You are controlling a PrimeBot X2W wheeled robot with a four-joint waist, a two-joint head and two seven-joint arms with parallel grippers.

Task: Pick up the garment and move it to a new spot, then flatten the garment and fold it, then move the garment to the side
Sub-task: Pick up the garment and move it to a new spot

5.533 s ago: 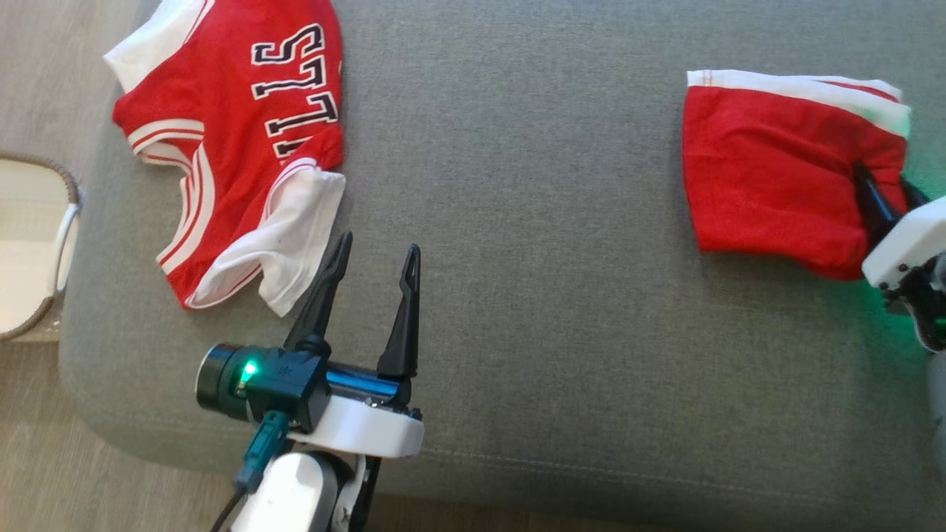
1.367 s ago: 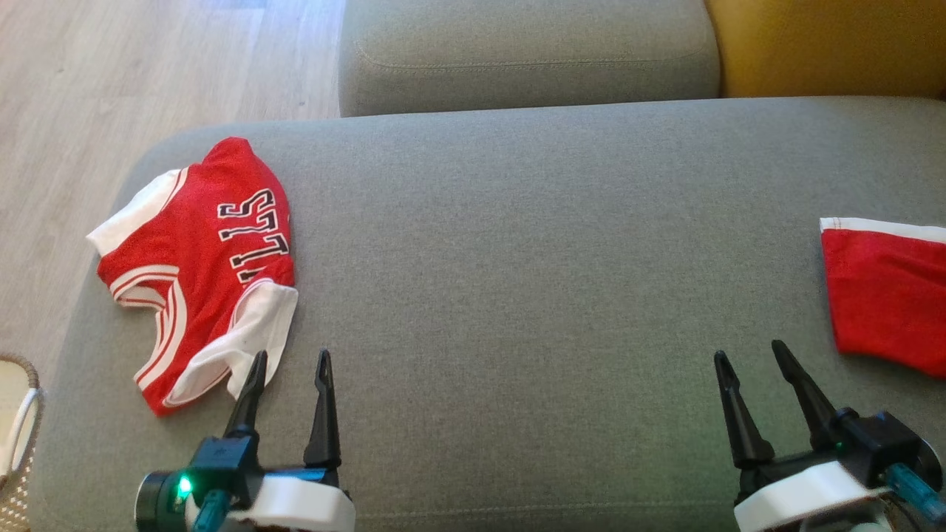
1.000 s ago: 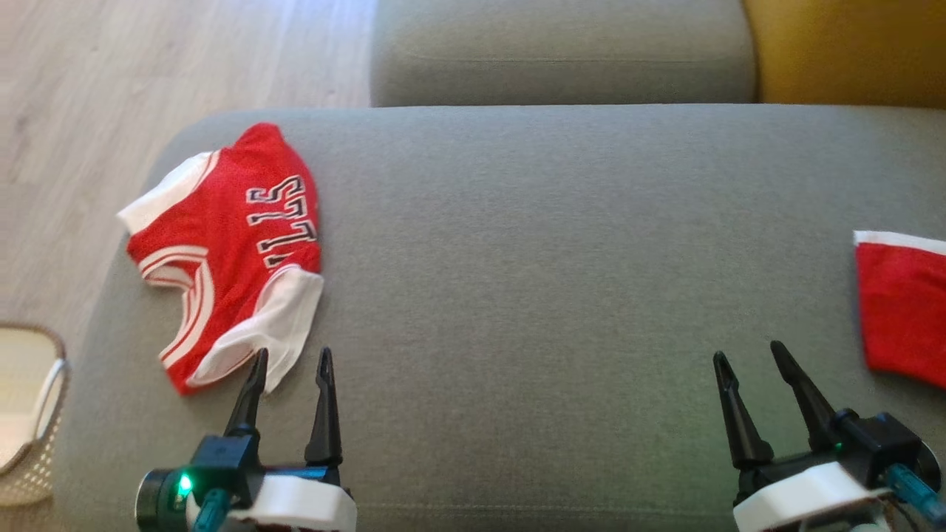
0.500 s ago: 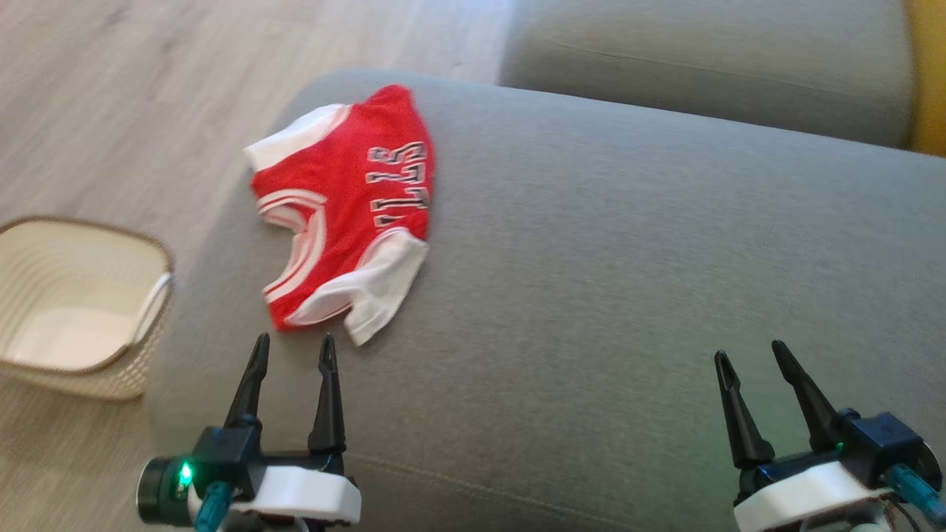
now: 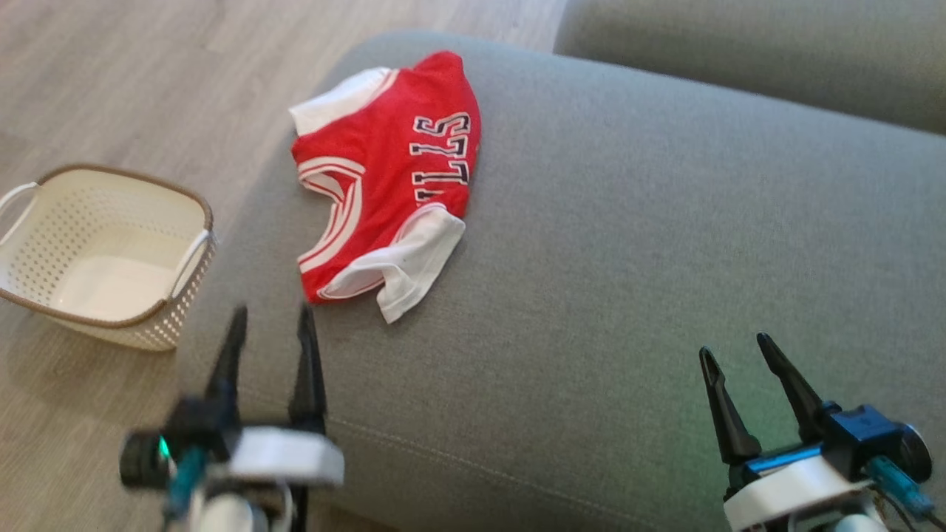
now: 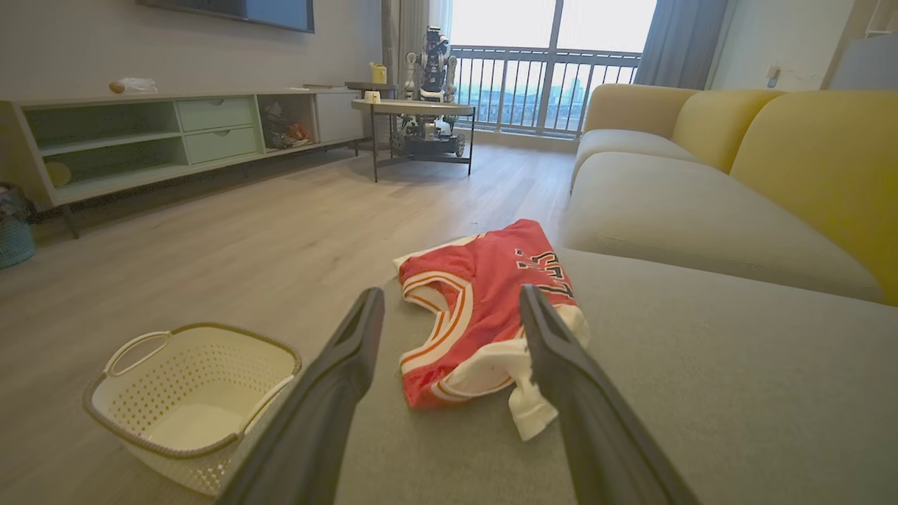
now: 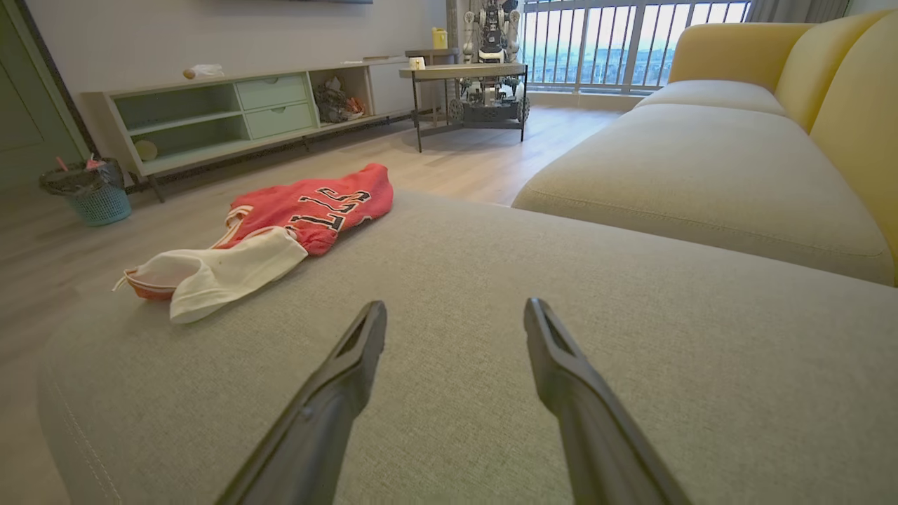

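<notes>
Grey woven fabric covers a wide sofa cushion point(image 5: 628, 244), seen from above by the head camera. A red basketball jersey point(image 5: 384, 177) with white trim lies on the cushion near its far left corner, close to the left edge. The jersey is rumpled and partly folded over itself. Black letters outlined in white read "LLS" across the red cloth, and a white flap trails from its near end toward the middle of the cushion.

The left hand point(image 5: 271, 310) hangs above the cushion's near left corner, slightly blurred. Its two dark fingers are spread wide with nothing between them, and their tips point toward the jersey's near end without touching it. The right hand point(image 5: 735, 346) hangs above the near edge toward the right, well apart from the jersey. It too is spread wide and empty.

A cream perforated laundry basket point(image 5: 81, 214) with a brown rim stands on the pale wooden floor point(image 5: 148, 74) just beside the cushion's left edge. The left wrist camera shows yellow sofa backrests point(image 6: 807, 147) rising at the right.
</notes>
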